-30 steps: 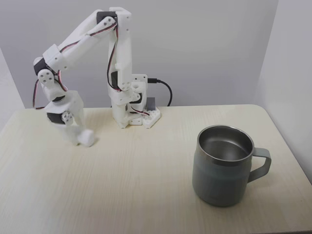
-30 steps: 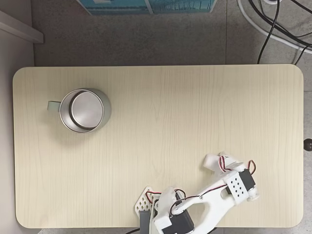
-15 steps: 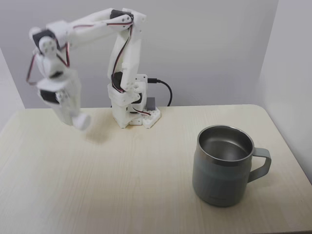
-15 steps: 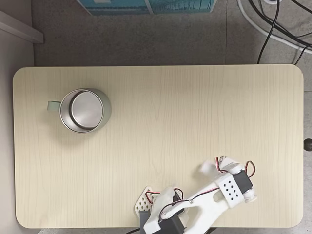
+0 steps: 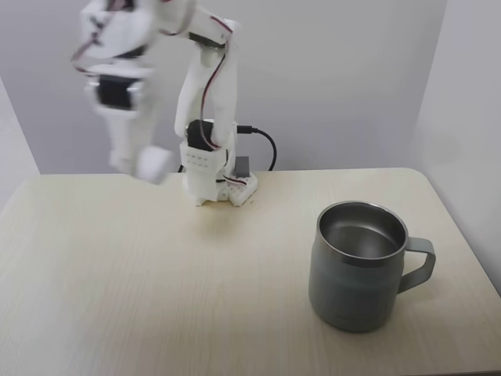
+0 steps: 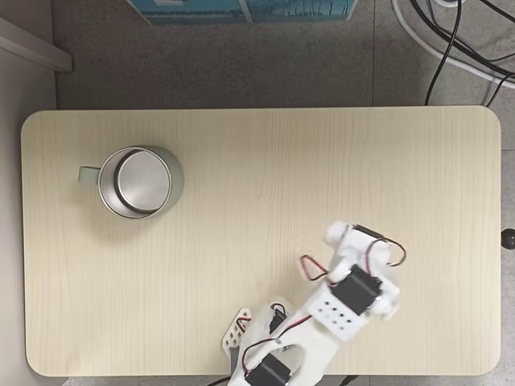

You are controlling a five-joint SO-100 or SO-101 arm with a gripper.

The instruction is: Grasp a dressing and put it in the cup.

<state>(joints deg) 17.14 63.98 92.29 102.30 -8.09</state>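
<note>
The dressing (image 5: 153,164), a small white soft roll, hangs in the air at the tip of my gripper (image 5: 145,166), well above the table at the far left in a fixed view; motion blurs it. From above, the dressing (image 6: 335,234) shows at the front of the gripper (image 6: 338,237), whose jaws are shut on it. The cup (image 5: 360,266) stands upright at the right, grey-green with a shiny steel inside and its handle (image 5: 419,262) pointing right. In the view from above the cup (image 6: 141,181) sits at the upper left, far from the gripper.
The arm's white base (image 5: 215,184) with a black cable (image 5: 266,145) stands at the table's far edge. The table (image 6: 265,161) has rounded corners. Cables (image 6: 451,40) and a blue box (image 6: 241,8) lie on the floor beyond it.
The gripper has lifted the dressing off the table and carried it up and toward the cup's side. The cup has not moved.
</note>
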